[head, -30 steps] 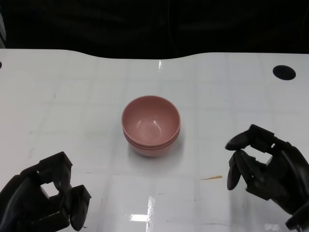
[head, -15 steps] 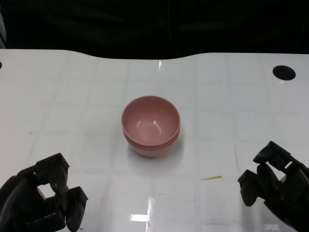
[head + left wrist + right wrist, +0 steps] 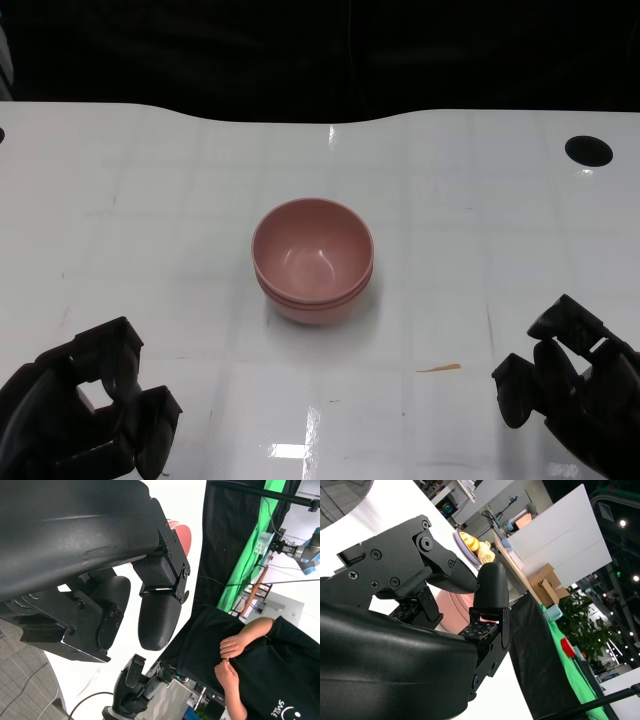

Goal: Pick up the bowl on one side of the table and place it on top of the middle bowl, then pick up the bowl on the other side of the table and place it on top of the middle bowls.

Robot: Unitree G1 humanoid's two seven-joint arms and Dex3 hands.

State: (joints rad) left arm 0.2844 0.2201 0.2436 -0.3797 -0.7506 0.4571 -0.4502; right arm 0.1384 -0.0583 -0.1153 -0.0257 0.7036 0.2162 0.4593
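- Three pink bowls (image 3: 312, 258) sit nested in one stack at the centre of the head frame, on the white table (image 3: 150, 200); two rim lines show below the top bowl's lip on the near side.
- Stack stands upright, mouth up, nothing inside the top bowl.
- Left hand (image 3: 85, 415) is at the lower left of the head frame, well apart from the stack, holding nothing.
- Left fingers (image 3: 159, 620) are curled inward, thumb tucked close to them with only a small gap; left wrist view shows no object between them.
- A sliver of pink bowl shows at the upper centre of the left wrist frame, behind the fingers.
- Right hand (image 3: 570, 395) is at the lower right of the head frame, also well apart from the stack, nothing in its grasp.
- Right fingers (image 3: 491, 587) are curled inward, tips near each other; pink shows behind them at mid-frame in the right wrist view.
- Small orange-brown sliver (image 3: 438, 369) lies on the table between the stack and the right hand, lower right of centre.
- Black round hole (image 3: 588, 150) in the table at the upper right of the head frame.
- Person in a black shirt (image 3: 260, 655) at the right of the left wrist frame, hands held together in front of the waist.
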